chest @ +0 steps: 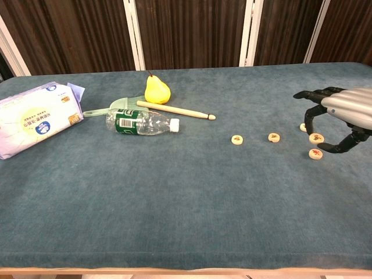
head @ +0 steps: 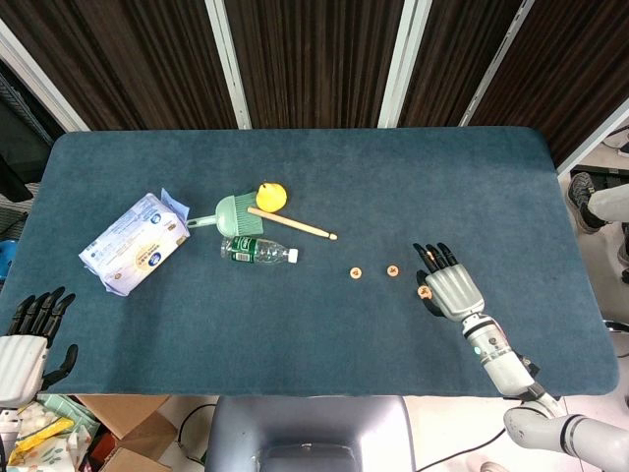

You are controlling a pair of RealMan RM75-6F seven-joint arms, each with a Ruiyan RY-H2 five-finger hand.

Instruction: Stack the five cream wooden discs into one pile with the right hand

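Observation:
Five cream wooden discs show in the chest view. One disc (chest: 236,139) and a second disc (chest: 274,137) lie apart at mid-table. A third disc (chest: 303,127) peeks out behind my right hand's fingers (chest: 308,116), and another disc (chest: 314,153) lies just in front of the thumb. My right hand (chest: 343,113) arches over the table at the right and holds a disc (chest: 317,138) between fingertips and thumb. From above, the right hand (head: 452,288) has a disc (head: 425,291) at its thumb side. My left hand (head: 25,339) rests off the table's near left corner with its fingers apart.
A tissue pack (chest: 35,119) lies at the far left. A plastic bottle (chest: 139,123), a green brush (chest: 119,106), a yellow pear (chest: 157,90) and a wooden stick (chest: 174,110) lie left of centre. The table's right edge (head: 580,256) is near the right hand.

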